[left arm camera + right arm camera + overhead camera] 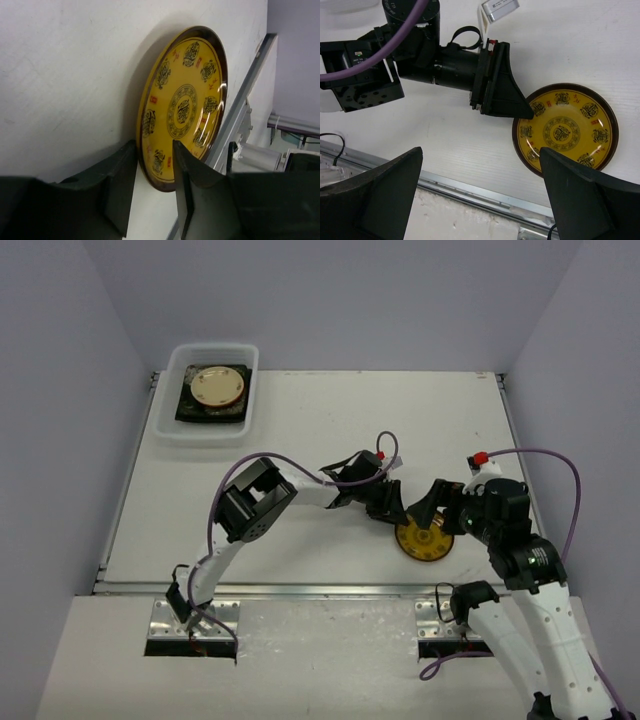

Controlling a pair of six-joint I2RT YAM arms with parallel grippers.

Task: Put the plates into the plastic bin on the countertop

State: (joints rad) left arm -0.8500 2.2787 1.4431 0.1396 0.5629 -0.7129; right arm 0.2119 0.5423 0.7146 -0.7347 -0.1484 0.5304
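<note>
A yellow-patterned round plate (424, 541) lies flat on the countertop (330, 420) near its front rail. It also shows in the left wrist view (182, 107) and the right wrist view (566, 129). My left gripper (393, 512) is closing, its jaws straddling the plate's near rim (152, 170), one finger over the plate's face. My right gripper (440, 508) is wide open and empty, hovering well above the plate's edge (480, 195). The plastic bin (170, 428) at the far left holds a cream round plate (217, 387) on a stack of dark square plates (193, 410).
The metal front rail (300, 590) runs just in front of the yellow plate and shows in the right wrist view (470, 190). The two arms are close together over the plate. A purple cable (572, 490) loops by the right arm. Walls enclose the table.
</note>
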